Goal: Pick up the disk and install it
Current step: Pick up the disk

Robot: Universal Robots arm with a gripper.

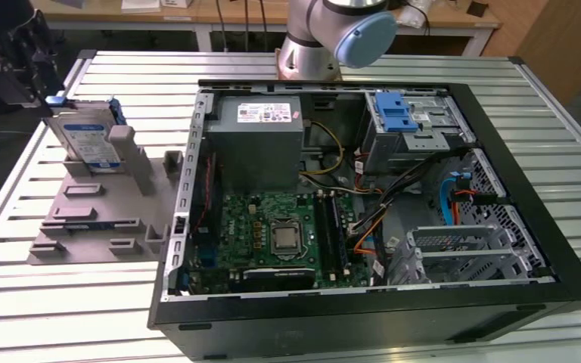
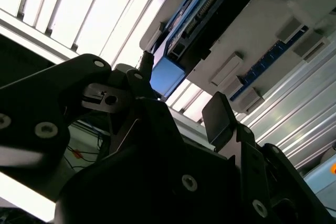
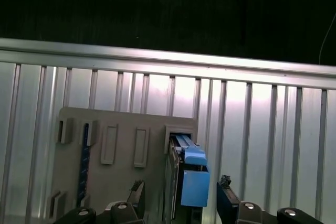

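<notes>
The disk (image 1: 87,140) stands on edge in a slot of the grey fixture block (image 1: 99,215), at the exterior view's left, beside the open computer case. Its silver face with the white-and-blue label and its blue rails show. My gripper (image 1: 36,76) hovers just behind and above it, dark against the background. In the first wrist view the disk (image 3: 189,177) is seen edge-on with its blue rail, and my gripper (image 3: 181,188) is open with one fingertip on each side, apart from it. In the second wrist view the disk (image 2: 210,14) lies beyond my open gripper (image 2: 181,90).
The open computer case (image 1: 532,227) takes up the middle of the slatted metal table (image 1: 28,302). Inside are a grey power-supply box (image 1: 255,132), a green motherboard (image 1: 281,231), cables and a drive cage with a blue bracket (image 1: 404,113). The arm's base (image 1: 316,45) stands behind the case.
</notes>
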